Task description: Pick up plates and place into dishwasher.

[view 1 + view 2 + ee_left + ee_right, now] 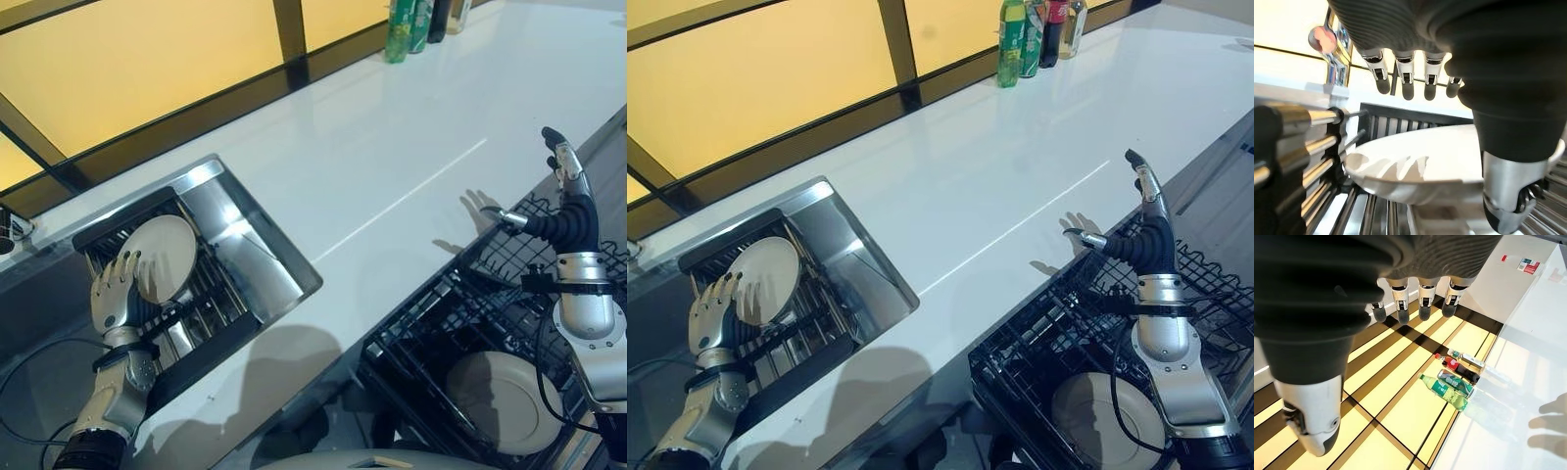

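Far left, the left hand (120, 289) is down in the steel sink (260, 259), over the black drying rack (191, 323) that sits in the basin. Its fingers (1403, 78) are straight and spread, reaching over the near rim of a white plate (168, 253) that leans tilted in the rack. From the wrist, fingers sit above the plate and the thumb (1506, 196) below its edge — I can't tell if they touch it, and nothing is clamped.

Moving right, the white countertop (392, 166) runs from the sink's edge toward the far corner, where a cluster of bottles (1036, 34) stands against the yellow-panelled window (147, 69) — two green ones, a dark one with a red label, a clear one.

At the counter's near edge the black wire dishwasher rack (1068, 333) is pulled out, and a second white plate (1107, 411) lies in it toward the near side.

Far right, the right hand (1144, 235) is raised above the rack's far edge, fingers (1422, 303) straight and pointing up, thumb out to the side, holding nothing.
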Controlling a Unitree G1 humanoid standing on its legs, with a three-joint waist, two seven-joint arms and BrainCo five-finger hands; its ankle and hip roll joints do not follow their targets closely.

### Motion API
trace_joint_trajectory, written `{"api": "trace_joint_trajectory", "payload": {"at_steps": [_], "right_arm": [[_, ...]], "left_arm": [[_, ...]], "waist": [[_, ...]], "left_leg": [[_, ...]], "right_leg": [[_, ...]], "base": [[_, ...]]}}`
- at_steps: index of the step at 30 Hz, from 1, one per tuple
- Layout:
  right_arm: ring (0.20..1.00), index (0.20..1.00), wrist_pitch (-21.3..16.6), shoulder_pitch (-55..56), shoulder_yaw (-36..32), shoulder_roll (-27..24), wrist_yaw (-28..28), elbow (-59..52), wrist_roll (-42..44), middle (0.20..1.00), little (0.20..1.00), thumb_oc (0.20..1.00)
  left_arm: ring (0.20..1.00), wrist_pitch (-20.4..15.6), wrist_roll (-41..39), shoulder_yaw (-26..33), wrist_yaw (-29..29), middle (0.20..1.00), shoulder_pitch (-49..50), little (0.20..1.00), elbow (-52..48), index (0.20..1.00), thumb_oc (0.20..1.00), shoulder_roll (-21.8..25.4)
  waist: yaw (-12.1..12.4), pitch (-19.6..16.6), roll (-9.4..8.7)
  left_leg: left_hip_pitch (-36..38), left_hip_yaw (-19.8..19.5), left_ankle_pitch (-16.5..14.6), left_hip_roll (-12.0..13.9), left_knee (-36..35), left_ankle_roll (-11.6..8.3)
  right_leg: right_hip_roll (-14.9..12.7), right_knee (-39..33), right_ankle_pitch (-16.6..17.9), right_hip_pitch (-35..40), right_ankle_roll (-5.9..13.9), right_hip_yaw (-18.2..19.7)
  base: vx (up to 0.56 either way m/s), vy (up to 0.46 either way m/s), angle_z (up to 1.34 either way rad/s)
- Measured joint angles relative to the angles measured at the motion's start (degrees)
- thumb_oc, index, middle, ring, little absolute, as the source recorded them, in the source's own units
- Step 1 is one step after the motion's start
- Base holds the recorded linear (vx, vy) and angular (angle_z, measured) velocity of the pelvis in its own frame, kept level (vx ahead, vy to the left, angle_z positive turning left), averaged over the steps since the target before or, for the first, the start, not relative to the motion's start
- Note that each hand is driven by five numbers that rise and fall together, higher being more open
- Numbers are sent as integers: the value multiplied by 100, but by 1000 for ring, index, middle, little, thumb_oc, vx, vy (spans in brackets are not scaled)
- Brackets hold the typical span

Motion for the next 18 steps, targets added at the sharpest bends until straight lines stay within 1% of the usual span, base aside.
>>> {"api": "trace_joint_trajectory", "payload": {"at_steps": [3, 5, 8, 10, 11, 12, 13, 14, 18], "right_arm": [[1000, 1000, 0, 44, 23, 1, -18, 0, 3, 1000, 1000, 1000], [1000, 1000, 0, 48, 68, 7, -66, 0, 3, 1000, 1000, 1000], [1000, 1000, -1, 51, 83, 24, -108, 0, 6, 1000, 1000, 1000], [1000, 1000, -1, 53, 83, 44, -159, 0, 10, 1000, 1000, 1000], [1000, 1000, -2, 54, 82, 67, -197, 0, 13, 1000, 1000, 1000], [1000, 1000, -4, 47, 88, 85, -246, 0, 15, 1000, 1000, 1000], [1000, 1000, -7, 33, 92, 128, -267, 0, 15, 1000, 1000, 1000], [1000, 1000, -11, 32, 127, 154, -318, 0, 16, 1000, 1000, 1000], [1000, 1000, -10, 35, 293, 165, -403, 0, 12, 1000, 1000, 1000]], "left_arm": [[1000, 18, -4, -216, -113, 1000, -11, 1000, -65, 1000, 1000, 25], [1000, 51, -20, -241, -111, 1000, -48, 1000, -73, 1000, 1000, 34], [1000, 106, -58, -241, -62, 1000, -184, 1000, -23, 1000, 1000, 106], [1000, 165, -169, -240, 93, 1000, -294, 1000, 33, 1000, 1000, 168], [890, 159, -297, -240, 158, 890, -313, 890, 5, 890, 890, 208], [589, 151, -341, -244, 232, 589, -336, 589, -6, 589, 589, 230], [369, 124, -351, -250, 266, 369, -353, 369, -5, 369, 369, 234], [200, 85, -394, -254, 287, 200, -355, 200, -1, 200, 200, 235], [200, -8, -439, -190, 406, 200, -341, 200, 17, 200, 200, 238]], "waist": [[-1, 5, -7], [-8, 22, -34], [-6, 90, -143], [-17, 175, -272], [-15, 216, -340], [3, 236, -374], [21, 246, -392], [26, 246, -393], [20, 246, -393]], "left_leg": [[-6, 5, 27, -75, -51, 42], [-4, 9, 41, -101, -84, 64], [-12, 8, 42, -93, -67, 64], [-17, 10, 42, -89, -72, 64], [-7, 12, 44, -90, -72, 61], [-12, 11, 52, -94, -67, 49], [-34, 11, 61, -99, -67, 34], [-69, 8, 61, -103, -62, 35], [-102, 2, 62, -100, -54, 34]], "right_leg": [[-49, -2, 15, -2, 39, 40], [-74, -2, 24, -21, 58, 44], [-79, -3, 25, -24, 58, 46], [-79, -4, 25, -27, 58, 51], [-77, -4, 25, -38, 58, 53], [-75, -4, 26, -56, 57, 52], [-72, -3, 29, -78, 59, 52], [-70, -3, 31, -106, 60, 52], [-67, 18, 51, -133, 32, 58]], "base": [[0, 0, 0], [-16, -5, 0], [-42, -15, 0], [-78, -31, -2], [-88, -42, 0], [-62, -38, 0], [-41, -33, 1], [0, 0, 0], [16, 4, 0]]}}
